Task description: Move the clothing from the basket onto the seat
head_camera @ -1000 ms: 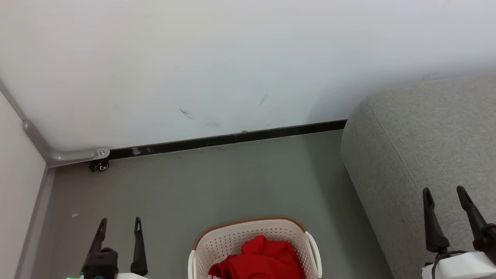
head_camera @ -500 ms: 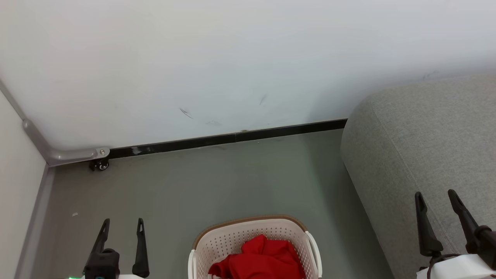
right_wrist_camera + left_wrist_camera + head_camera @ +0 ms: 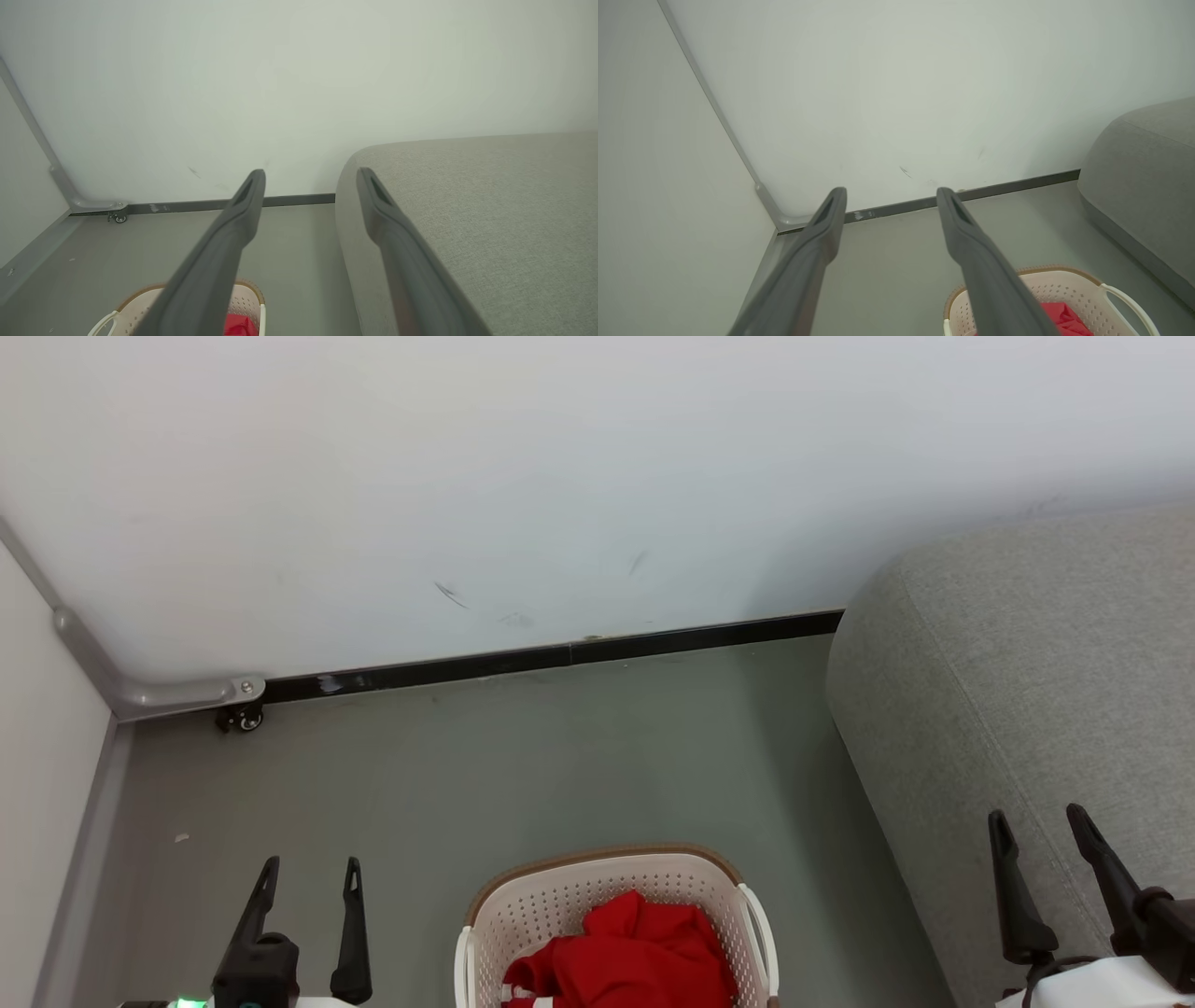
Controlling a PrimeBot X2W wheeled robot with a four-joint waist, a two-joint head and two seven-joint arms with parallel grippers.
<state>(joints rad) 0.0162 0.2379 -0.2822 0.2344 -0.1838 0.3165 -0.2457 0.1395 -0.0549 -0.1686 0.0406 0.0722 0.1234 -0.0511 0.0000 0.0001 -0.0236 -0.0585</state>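
Dark two-fingered left gripper [image 3: 311, 866], lower left: spread wide, empty. Right gripper [image 3: 1036, 815], lower right: likewise wide, holding nothing.

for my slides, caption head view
Left gripper and right gripper, both open, flank basket of red clothing beside the seat

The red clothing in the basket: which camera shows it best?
The head view: the clothing lies as a crumpled red heap in the basket, most of it visible from above. Each wrist view catches a small red scrap of it at its bottom edge.
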